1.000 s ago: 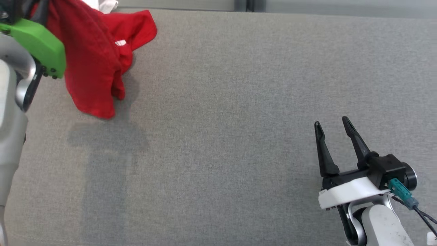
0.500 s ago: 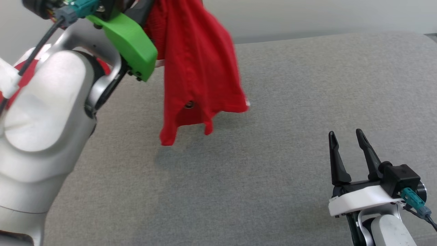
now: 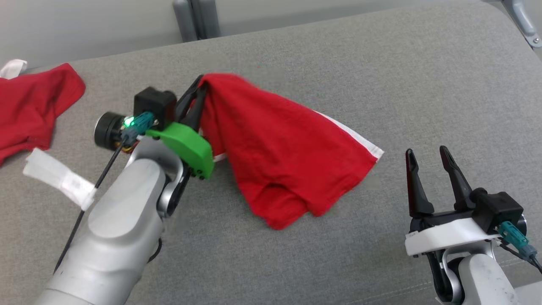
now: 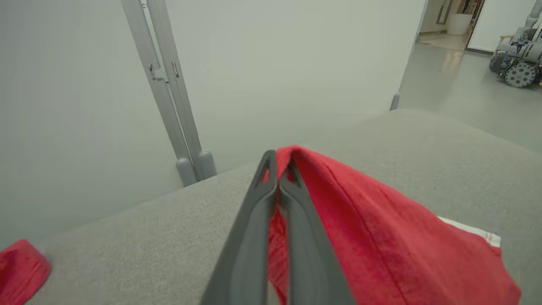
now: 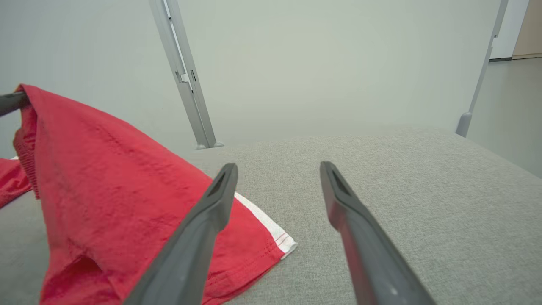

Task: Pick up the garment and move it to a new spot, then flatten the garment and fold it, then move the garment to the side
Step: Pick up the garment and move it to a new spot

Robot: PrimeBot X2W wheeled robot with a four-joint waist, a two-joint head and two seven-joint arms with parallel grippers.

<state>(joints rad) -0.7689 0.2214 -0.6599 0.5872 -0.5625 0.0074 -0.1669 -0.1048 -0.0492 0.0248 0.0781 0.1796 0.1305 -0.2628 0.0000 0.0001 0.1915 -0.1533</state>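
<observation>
A red garment (image 3: 283,148) with a white-striped edge hangs from my left gripper (image 3: 199,87), which is shut on its top fold. The cloth slopes down to the right and its lower part rests on the grey padded table (image 3: 381,76). In the left wrist view the two fingers (image 4: 258,220) are pressed together with the red garment (image 4: 381,237) draped to their right. My right gripper (image 3: 425,152) stands open at the lower right, just right of the garment's white hem. In the right wrist view that gripper (image 5: 277,169) has the garment's white-hemmed corner and bare table between its fingers, with the rest of the garment (image 5: 106,169) to the left.
A second red cloth (image 3: 29,106) lies at the table's far left with a white strip (image 3: 59,178) near it. Grey metal posts (image 3: 197,19) stand behind the table's far edge. Bare grey surface stretches to the right and front.
The head camera has shifted. My left gripper has lowered the garment from hanging high to draping onto the table's middle. The right gripper stays open but has moved and turned a little.
</observation>
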